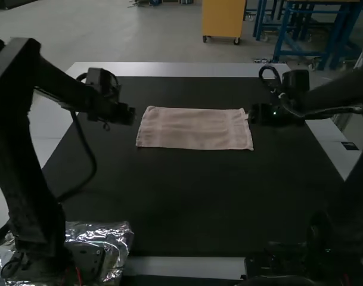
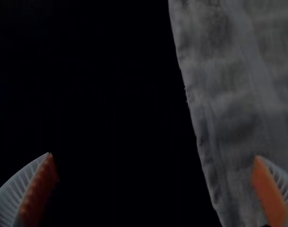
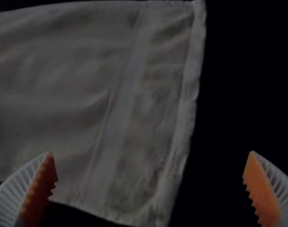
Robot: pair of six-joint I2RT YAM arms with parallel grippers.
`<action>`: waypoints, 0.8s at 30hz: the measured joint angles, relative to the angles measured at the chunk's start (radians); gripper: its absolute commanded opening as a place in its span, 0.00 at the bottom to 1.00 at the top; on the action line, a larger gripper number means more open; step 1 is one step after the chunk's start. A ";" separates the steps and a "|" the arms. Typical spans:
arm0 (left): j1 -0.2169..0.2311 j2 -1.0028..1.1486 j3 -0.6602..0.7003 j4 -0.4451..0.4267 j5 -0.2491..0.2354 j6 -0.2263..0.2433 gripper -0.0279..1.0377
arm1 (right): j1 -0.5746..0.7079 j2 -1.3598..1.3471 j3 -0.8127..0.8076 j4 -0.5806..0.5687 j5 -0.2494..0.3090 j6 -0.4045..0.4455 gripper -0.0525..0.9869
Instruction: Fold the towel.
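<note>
At the high view's left, the left arm (image 1: 20, 131) rises beside crumpled silver foil (image 1: 118, 238) at its base, with a dark cable (image 1: 93, 170) curving down next to it. Its gripper (image 1: 132, 115) hangs near the left end of the towel, and the left wrist view shows the ribbed white fingers spread wide with nothing pinched between the orange pads (image 2: 271, 194), one finger over the dark surface and the other over the towel's edge strip. The pale pinkish towel (image 1: 193, 128) lies flat in a wide rectangle on the far half of the black, pale-bordered table (image 1: 175, 202), its long sides running across; it is dim, so I can't be sure how many layers there are. A woven band runs along inside its right end. Just beside that end is the right gripper (image 1: 257, 114), its fingers also well apart and empty in the right wrist view. The right arm (image 1: 342, 92) comes in from the high view's right.
</note>
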 measured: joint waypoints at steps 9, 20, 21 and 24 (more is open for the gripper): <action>0.000 0.161 0.145 0.013 0.000 -0.003 0.93 | 0.001 0.202 0.126 0.057 0.018 0.000 0.92; -0.018 0.317 0.294 0.012 0.000 -0.006 0.92 | 0.001 0.420 0.310 0.063 0.026 -0.003 0.92; -0.020 0.331 0.307 0.013 0.000 -0.006 0.92 | 0.001 0.436 0.325 0.063 0.026 -0.003 0.92; -0.023 0.367 0.341 0.012 0.000 -0.006 0.92 | 0.001 0.480 0.370 0.062 0.026 -0.003 0.92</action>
